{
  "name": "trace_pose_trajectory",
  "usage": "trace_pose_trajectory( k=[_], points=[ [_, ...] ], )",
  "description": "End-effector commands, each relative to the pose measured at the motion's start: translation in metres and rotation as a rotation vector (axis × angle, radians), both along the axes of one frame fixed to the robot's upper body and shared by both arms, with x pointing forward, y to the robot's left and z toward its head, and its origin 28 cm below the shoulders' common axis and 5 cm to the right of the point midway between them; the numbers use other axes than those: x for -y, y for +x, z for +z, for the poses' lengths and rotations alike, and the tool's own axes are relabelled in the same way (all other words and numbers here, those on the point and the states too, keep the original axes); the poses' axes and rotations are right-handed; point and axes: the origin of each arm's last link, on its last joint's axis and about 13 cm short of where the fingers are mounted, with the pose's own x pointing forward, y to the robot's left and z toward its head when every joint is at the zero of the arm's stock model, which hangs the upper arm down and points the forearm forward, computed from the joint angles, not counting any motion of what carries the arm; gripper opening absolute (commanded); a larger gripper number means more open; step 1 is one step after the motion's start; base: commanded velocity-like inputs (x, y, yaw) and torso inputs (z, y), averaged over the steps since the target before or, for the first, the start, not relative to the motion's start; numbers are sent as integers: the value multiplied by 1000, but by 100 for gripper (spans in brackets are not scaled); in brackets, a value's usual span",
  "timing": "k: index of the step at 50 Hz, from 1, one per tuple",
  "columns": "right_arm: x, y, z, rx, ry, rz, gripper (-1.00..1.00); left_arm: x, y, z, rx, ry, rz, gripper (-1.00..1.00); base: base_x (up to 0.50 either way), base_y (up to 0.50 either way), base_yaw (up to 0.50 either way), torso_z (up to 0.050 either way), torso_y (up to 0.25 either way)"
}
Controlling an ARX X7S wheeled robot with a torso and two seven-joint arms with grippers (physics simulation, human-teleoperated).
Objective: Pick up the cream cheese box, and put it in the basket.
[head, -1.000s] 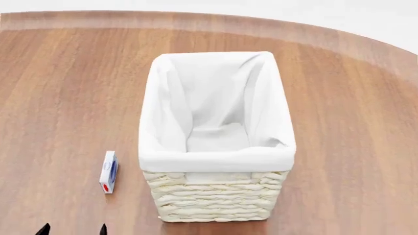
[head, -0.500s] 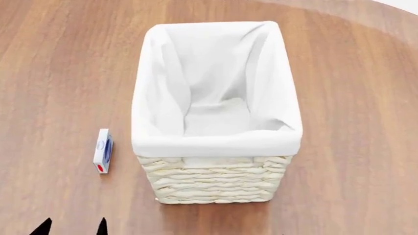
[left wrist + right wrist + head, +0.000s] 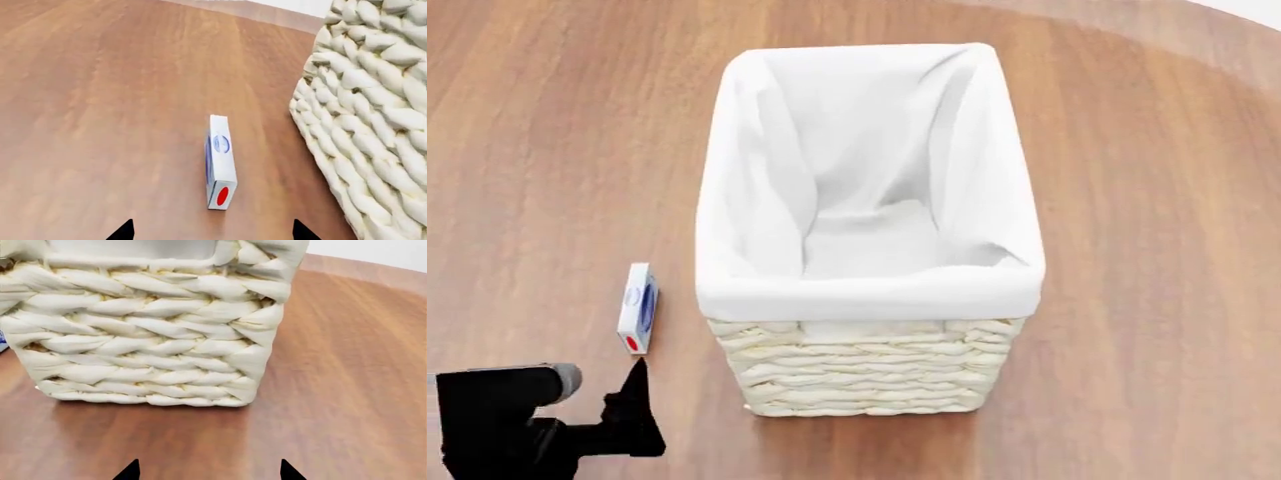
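No wording is legible; the cream cheese box (image 3: pixel 219 161) shows only a blue round logo and a red oval.

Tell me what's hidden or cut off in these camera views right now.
- Small white cream cheese box with blue logo: print too small to read, every view.
- Left gripper: wrist view's edge cuts off all but the fingertips.
- Right gripper: likewise; absent from head view.
- Woven cream wicker basket: inside hidden in wrist views.

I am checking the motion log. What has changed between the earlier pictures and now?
The left gripper has advanced into the head view and now sits just short of the cream cheese box, open, holding nothing. A second ago the head view also shifted. The box and basket stayed in place on the table.
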Motion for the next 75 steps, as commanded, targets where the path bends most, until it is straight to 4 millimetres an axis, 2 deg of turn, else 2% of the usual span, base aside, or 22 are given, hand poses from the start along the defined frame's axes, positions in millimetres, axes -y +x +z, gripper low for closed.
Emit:
trace_pose_trajectory(
  k=[1, 5, 22, 36, 53, 54, 71, 75],
  points=[
    [0, -1, 1, 2, 2, 4, 100, -7, 32, 5, -55, -55, -22, 100, 0, 0, 0, 0, 0],
    [0, -2, 3, 6, 0, 6, 100, -8, 35, 0, -74, -74, -24, 100, 0, 0, 0, 0, 0],
    [-2, -1, 4, 13, -11, 13, 100, -1, 39, 3, -69, -77, -77, 100, 0, 0, 0, 0, 0],
    [-4, -3, -1, 1, -10, 25, 100, -2, 69, 11, -95, -84, -58, 100, 0, 0, 0, 0, 0],
    [-2, -7, 3, 14, 5, 26, 100, 3, 65, 4, -160, -118, -64, 100, 0, 0, 0, 0, 0],
    [-2, -7, 3, 19, 6, 27, 100, 3, 64, 3, -163, -125, -67, -100, 0, 0, 0, 0, 0],
    [-2, -8, 6, 32, 2, 32, 100, 4, 59, -6, -169, -127, -66, -100, 0, 0, 0, 0, 0],
    [-2, -7, 7, 32, -1, 35, 100, 1, 64, 3, -144, -102, -59, -100, 0, 0, 0, 0, 0]
  ],
)
